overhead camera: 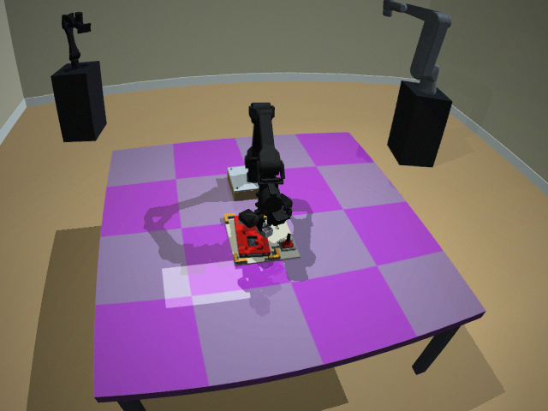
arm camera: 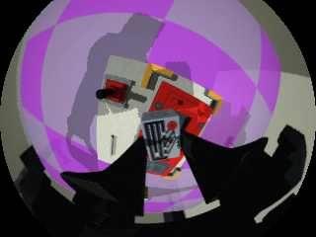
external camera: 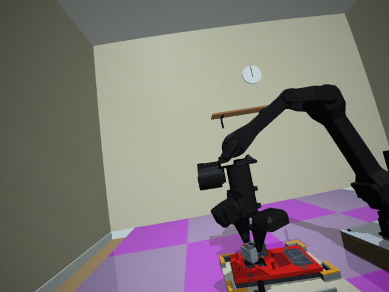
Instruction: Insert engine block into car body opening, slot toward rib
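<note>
walls (external camera: 151, 125) beige (clock (external camera: 251, 74) up) | floor (overhead camera: 486, 212) tan | table (overhead camera: 354, 309) purple-checked

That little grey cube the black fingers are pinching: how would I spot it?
Find the purple checkered table, then the red car body on the pale board near its middle. Just above it, between the black fingers, hangs the engine block, the only grey cube there.

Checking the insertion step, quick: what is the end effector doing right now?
End effector: closed on the grey engine block, held just above the red car body.
</note>
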